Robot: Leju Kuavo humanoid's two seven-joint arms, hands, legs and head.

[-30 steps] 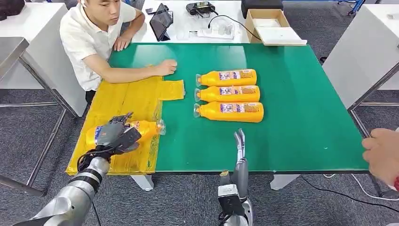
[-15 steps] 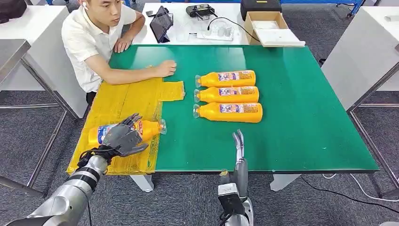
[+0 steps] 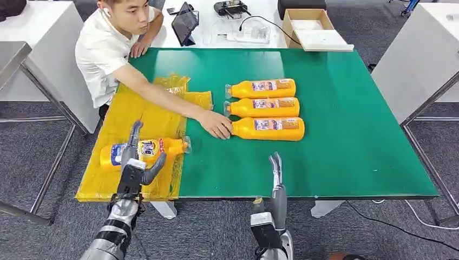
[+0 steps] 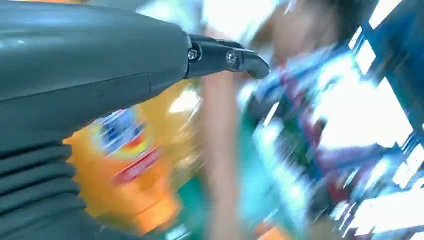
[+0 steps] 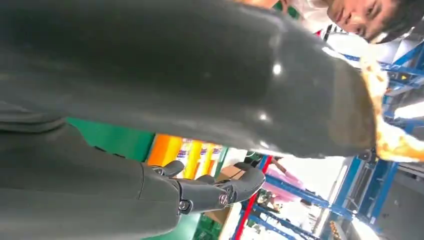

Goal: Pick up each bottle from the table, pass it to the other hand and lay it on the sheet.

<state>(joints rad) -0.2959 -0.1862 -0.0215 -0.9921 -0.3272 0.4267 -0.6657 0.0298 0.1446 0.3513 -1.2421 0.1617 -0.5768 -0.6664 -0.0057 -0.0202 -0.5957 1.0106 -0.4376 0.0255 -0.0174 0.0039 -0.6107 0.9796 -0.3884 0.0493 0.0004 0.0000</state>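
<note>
One orange bottle (image 3: 170,146) with a blue label lies on its side on the yellow sheet (image 3: 141,111); the left wrist view shows it blurred (image 4: 135,165). My left hand (image 3: 133,163) stands just in front of it, fingers spread and pointing up, holding nothing. Three more orange bottles lie in a row on the green table (image 3: 346,108): far (image 3: 262,88), middle (image 3: 263,107) and near (image 3: 270,128). My right hand (image 3: 276,169) is at the table's front edge, fingers straight, with nothing in it.
A person sits at the far left corner, and their hand (image 3: 216,125) touches the cap end of the near bottle. Behind the green table a white table carries a tablet (image 3: 184,25), cables and a cardboard box (image 3: 311,30).
My left hand has risen away from the bottle on the sheet. The person's arm has reached across the sheet to the near bottle.
</note>
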